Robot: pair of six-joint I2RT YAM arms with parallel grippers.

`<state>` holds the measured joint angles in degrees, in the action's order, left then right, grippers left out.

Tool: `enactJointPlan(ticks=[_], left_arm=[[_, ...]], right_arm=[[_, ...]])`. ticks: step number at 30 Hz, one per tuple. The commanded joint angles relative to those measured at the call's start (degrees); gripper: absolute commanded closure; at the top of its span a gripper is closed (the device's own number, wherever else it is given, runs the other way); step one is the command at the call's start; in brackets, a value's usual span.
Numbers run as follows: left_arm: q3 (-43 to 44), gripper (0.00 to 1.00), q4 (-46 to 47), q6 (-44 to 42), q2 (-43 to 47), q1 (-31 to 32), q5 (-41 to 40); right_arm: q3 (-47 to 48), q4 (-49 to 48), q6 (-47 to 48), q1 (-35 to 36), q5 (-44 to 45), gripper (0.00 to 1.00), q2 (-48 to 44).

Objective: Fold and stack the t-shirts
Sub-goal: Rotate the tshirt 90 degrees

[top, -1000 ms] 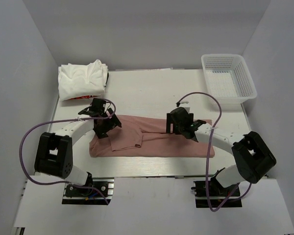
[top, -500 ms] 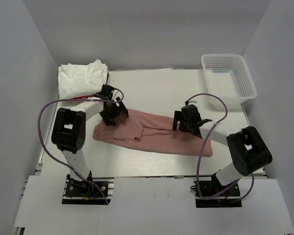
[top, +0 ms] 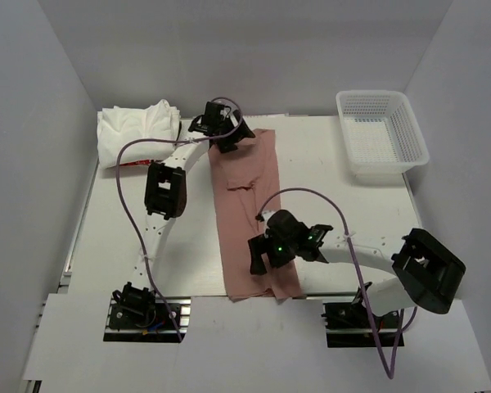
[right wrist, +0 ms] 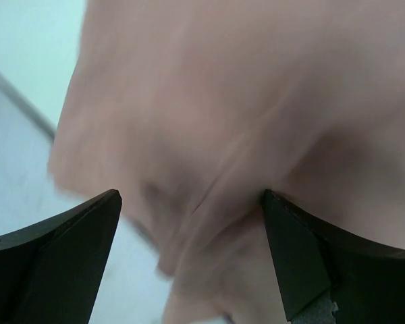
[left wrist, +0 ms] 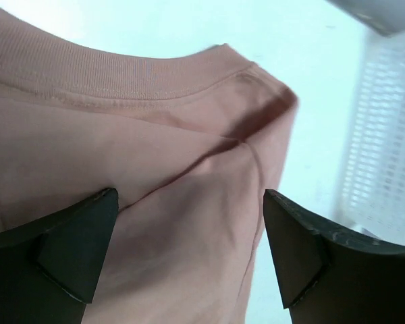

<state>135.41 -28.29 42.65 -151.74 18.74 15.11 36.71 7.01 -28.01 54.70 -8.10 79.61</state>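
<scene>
The top view looks down from high behind the arm bases, taking in the whole surface (top: 327,155). Both wrist views hang very close over the pink t-shirt (top: 237,221); the left one also catches the basket (left wrist: 385,135) at its right edge.

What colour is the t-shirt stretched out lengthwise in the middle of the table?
The t-shirt is plain dusty pink; the top external view shows it best.

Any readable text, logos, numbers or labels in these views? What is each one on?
No text can be read in any view.
pink t-shirt: plain cloth, no print or tag showing.
white t-shirts: a sliver of red print at the pile's near edge, too small to read.
basket: no label visible.
Right wrist view: blurred, shows only pink cloth.
</scene>
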Motion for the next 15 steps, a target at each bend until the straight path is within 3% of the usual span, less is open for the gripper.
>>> enactJointPlan(ticks=[1,5,7,9,15], left_arm=[[-1.82,0.01,2.94,3.64,-9.97,2.35,5.09],[1.33,0.01,9.22,6.92,-12.78,2.88,6.42],[1.34,0.01,10.53,7.80,-12.79,2.88,6.42],[1.95,0.01,11.06,7.80,-12.09,2.88,3.62],[5.03,0.01,12.65,8.32,-9.89,1.82,-3.16]], right_arm=[[3.10,7.41,2.08,4.88,-5.88,0.10,-0.25],[5.48,7.06,5.33,8.23,-7.10,0.10,-0.69],[6.44,8.80,5.16,8.58,-3.70,0.10,-0.95],[7.50,11.52,4.55,8.50,1.92,0.10,-1.74],[8.47,13.82,1.39,8.67,7.20,0.10,-8.15]])
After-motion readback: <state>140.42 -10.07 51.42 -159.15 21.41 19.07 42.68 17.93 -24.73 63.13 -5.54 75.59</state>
